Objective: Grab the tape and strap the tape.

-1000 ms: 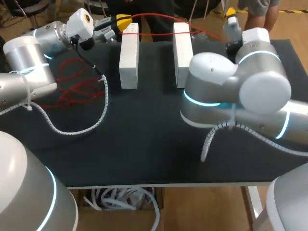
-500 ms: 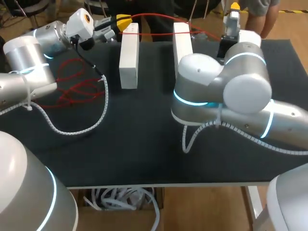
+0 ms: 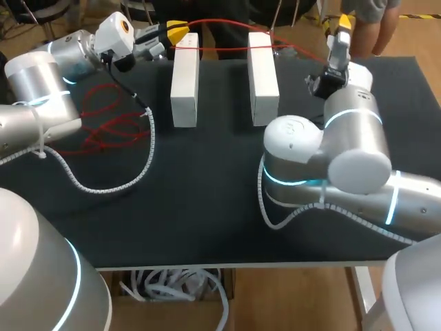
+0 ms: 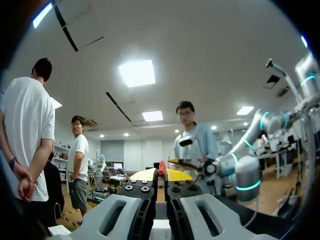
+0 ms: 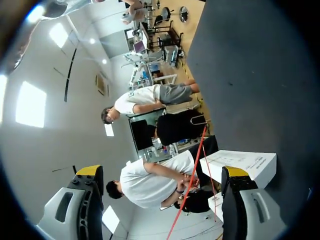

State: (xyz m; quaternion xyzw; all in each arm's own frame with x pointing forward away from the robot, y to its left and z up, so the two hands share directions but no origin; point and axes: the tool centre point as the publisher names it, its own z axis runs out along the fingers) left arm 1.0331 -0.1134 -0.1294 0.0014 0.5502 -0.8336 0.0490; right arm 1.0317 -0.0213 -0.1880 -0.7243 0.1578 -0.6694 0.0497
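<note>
- The left gripper [image 4: 160, 174] is clamped shut. Its yellow tips press together on the red tape [image 3: 224, 21], and a sliver of red shows right at the pinch.
- Just beside that gripper the tape leaves as a stretched line. It crosses above the far ends of two white blocks [image 3: 185, 79] that stand side by side.
- The right gripper [image 5: 161, 171] holds nothing, with its fingers spread wide. The tape runs ahead of the gap between them, clear of both, and one block lies just beyond one finger.
- Behind the left gripper, under its arm, the spare tape lies in loose loops [image 3: 110, 127] on the table [image 3: 207, 193].
- The tape looks thin, light and limp, so it will likely sag or slip from a loose pinch. The best hold seems to be the stretched run just past the second block, squarely between the open fingers.
- The wrist views show best how the fingers stand. The head view alone shows the whole run, the loops and both blocks together, but just one yellow tip of the right gripper.
</note>
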